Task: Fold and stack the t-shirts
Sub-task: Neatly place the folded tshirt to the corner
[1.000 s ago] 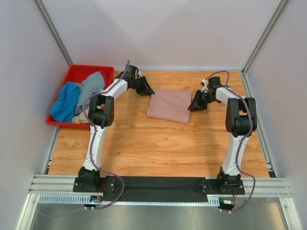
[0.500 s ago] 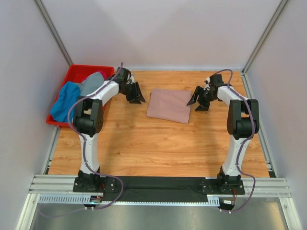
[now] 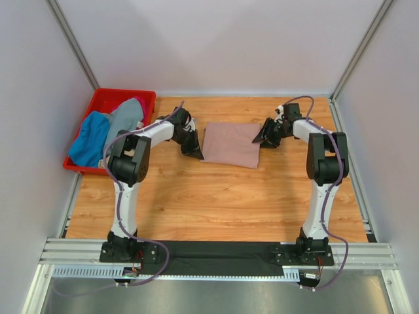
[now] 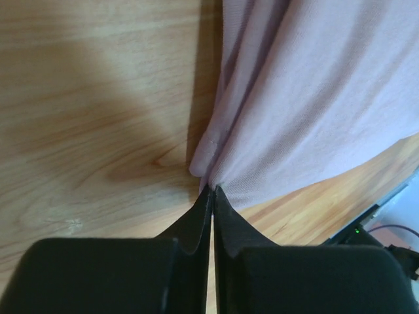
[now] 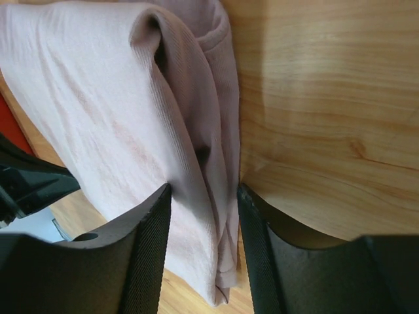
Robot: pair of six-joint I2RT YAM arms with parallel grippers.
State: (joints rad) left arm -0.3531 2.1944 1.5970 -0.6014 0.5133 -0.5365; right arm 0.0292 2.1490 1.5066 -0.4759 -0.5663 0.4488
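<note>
- Left arm reached forward and inward from its base, elbow raised, wrist angled down to the near-left corner of the pink shirt.
- Left gripper was closed, its fingers pressed together with only a thin slit between them. The shirt's corner was pinched at the tips, and creases in the cloth ran toward them.
- Right arm stood tall at the right side, its forearm bent inward to the shirt's far-right edge.
- Right gripper was spread apart, one finger on each side of the shirt's thick folded edge. Cloth lay between the fingers but was not clamped.
- Pink shirt lay folded into a rough rectangle, flat on the table, in the far middle between the two grippers.
- Bare wood showed on every side of the shirt, with the widest stretch toward the arm bases.
- Red crate sat in the far-left corner, well apart from the pink shirt. It held the blue shirt, grey shirt and magenta shirt, all bunched together.
</note>
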